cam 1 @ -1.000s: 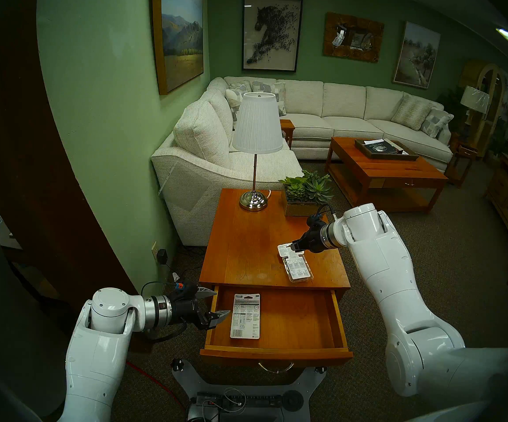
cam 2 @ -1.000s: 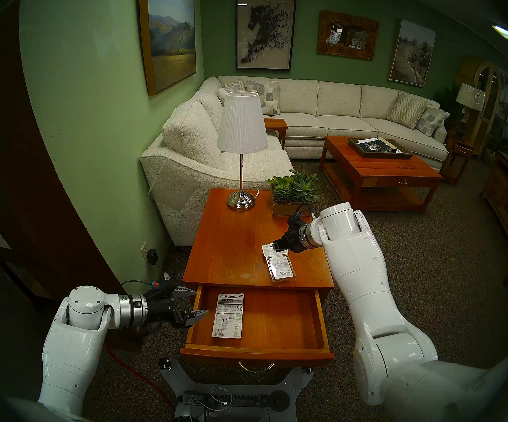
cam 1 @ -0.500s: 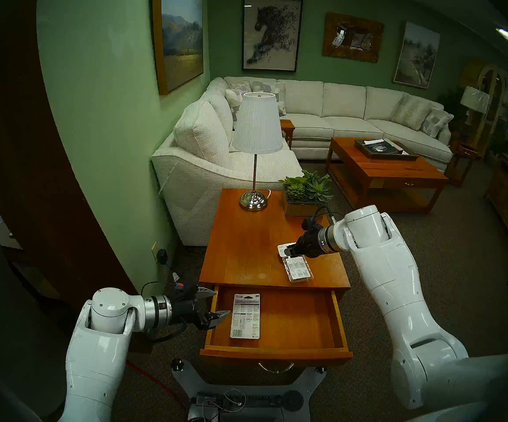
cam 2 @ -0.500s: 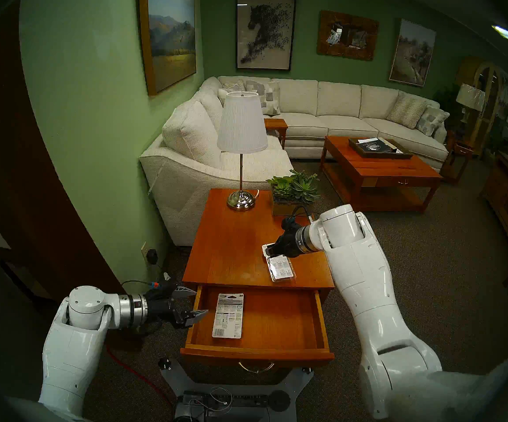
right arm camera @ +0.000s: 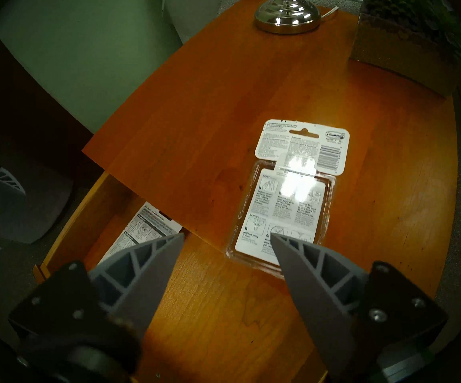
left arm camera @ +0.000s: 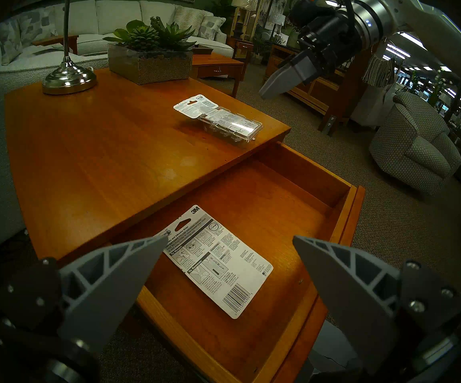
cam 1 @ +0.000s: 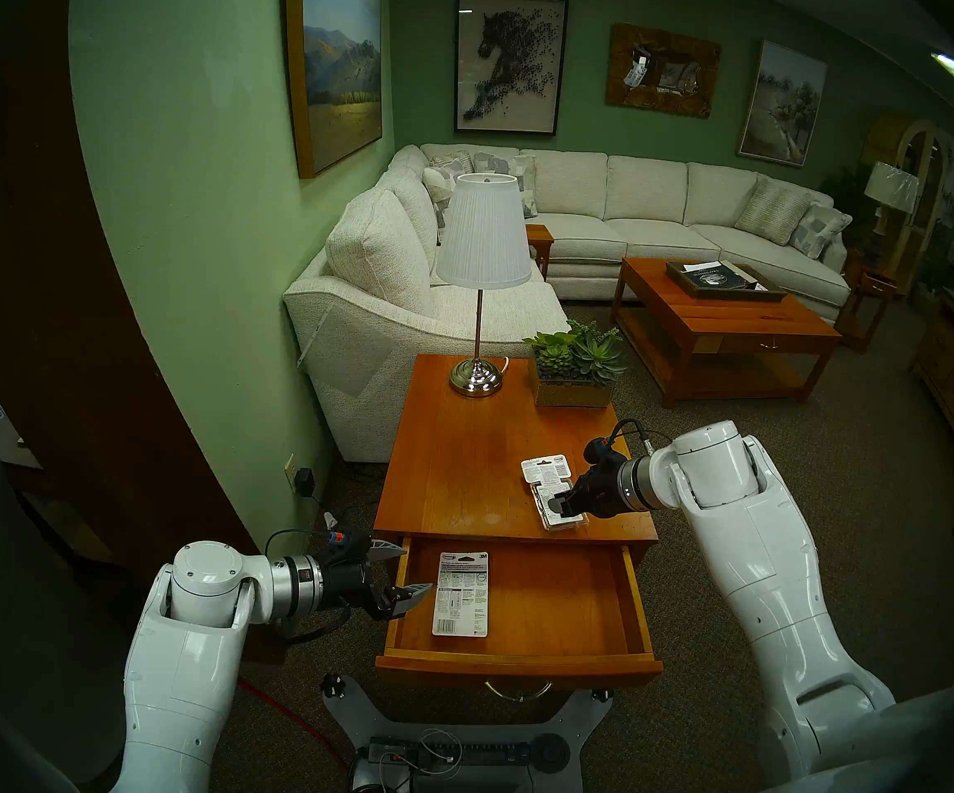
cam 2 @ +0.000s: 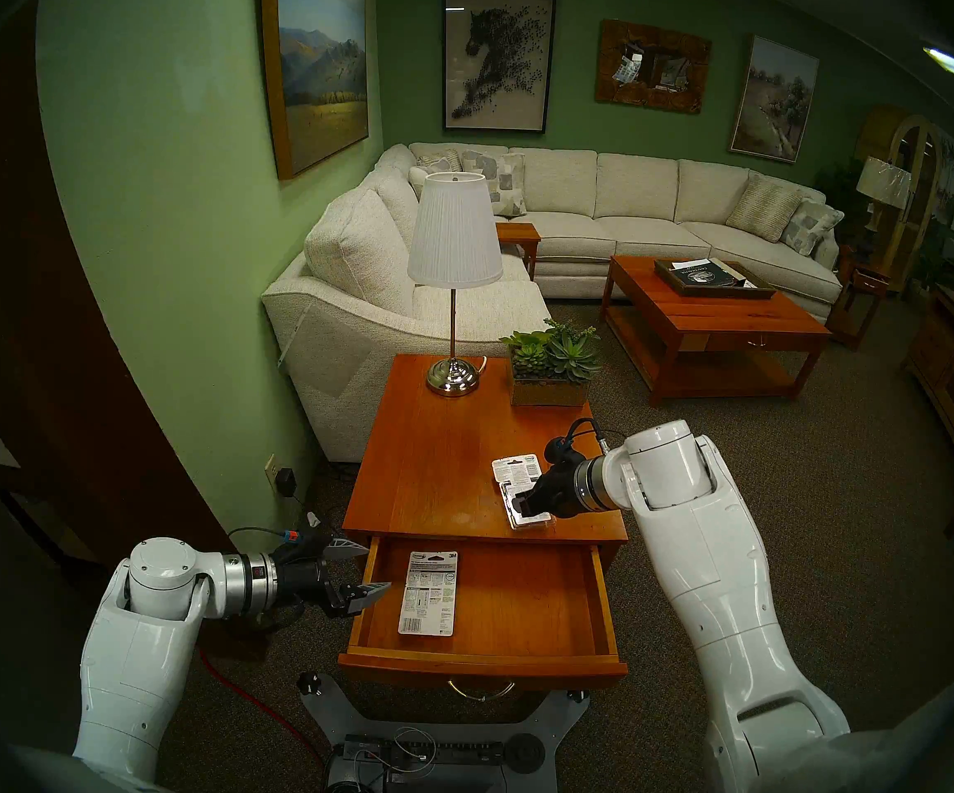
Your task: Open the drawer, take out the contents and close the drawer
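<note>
One flat white card with a barcode and 3M mark lies in the drawer, toward its 9 o'clock side in the head view, leaving bare orange-brown wood from the middle across to 3 o'clock. The drawer is pulled fully out of the end table; its walls are low and square-edged, and a curved silver bail handle hangs at the front centre, at 6 o'clock. On the glossy tabletop, near the 4 o'clock corner and just back from the front edge, rests the clear blister pack, its white header card pointing toward 12 o'clock. A chrome-based lamp and a rectangular planter of succulents stand along the far edge, so the table's centre and 9 o'clock side are free.

The left gripper hangs beside the drawer's 9 o'clock wall, its ribbed grey wedge fingers spread wide and empty. The right gripper hovers above the near end of the blister pack, fingers parted with nothing between them, clear of the pack.
</note>
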